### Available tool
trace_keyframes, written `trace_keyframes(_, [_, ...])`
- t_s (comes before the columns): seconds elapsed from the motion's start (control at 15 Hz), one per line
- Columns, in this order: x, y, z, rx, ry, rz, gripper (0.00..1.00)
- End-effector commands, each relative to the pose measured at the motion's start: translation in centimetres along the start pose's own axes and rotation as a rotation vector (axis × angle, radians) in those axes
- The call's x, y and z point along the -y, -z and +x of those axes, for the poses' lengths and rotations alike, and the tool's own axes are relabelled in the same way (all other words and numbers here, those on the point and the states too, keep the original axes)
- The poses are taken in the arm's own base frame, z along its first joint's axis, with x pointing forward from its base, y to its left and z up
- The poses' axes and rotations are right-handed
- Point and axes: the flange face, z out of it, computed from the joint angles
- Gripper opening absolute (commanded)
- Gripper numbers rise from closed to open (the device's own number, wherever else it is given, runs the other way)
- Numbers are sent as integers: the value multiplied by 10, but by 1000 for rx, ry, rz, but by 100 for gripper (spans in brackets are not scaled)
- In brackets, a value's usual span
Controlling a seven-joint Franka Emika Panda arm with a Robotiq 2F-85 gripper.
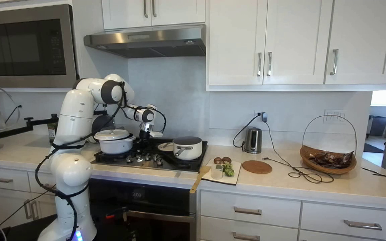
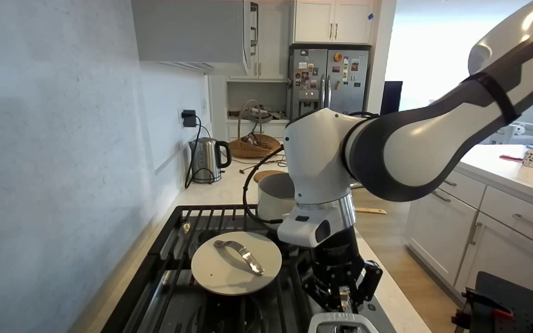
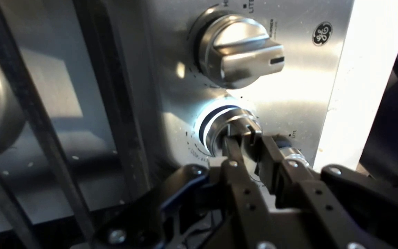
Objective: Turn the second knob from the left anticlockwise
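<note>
Nearest us in the wrist view, our gripper (image 3: 250, 142) reaches in from five o'clock, its two fingers (image 3: 272, 155) close together and, as far as we can judge, clamped on the bar of the lit knob (image 3: 231, 121). That knob sits near the middle of the view, a glowing ring (image 3: 207, 129) at its base; a bigger knob (image 3: 238, 52) stands at twelve o'clock from it and a half-hidden knob (image 3: 293, 154) at four. In an exterior view we count it second from the left, with the lidded pot (image 1: 115, 145) at ten o'clock and the saucepan (image 1: 188, 150) at three. We take the turning step to be in hand, though we cannot tell how far round the knob is. Next we need an anticlockwise wrist roll about the knob's own axis, then a straight release.
</note>
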Motion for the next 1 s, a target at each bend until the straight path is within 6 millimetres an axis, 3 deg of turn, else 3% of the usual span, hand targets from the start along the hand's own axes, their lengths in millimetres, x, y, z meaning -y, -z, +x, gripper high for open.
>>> trace_keyframes(0.0, [18, -31, -5, -18, 84, 135, 5])
trace_keyframes(0.93, [18, -39, -6, -4, 142, 157, 5])
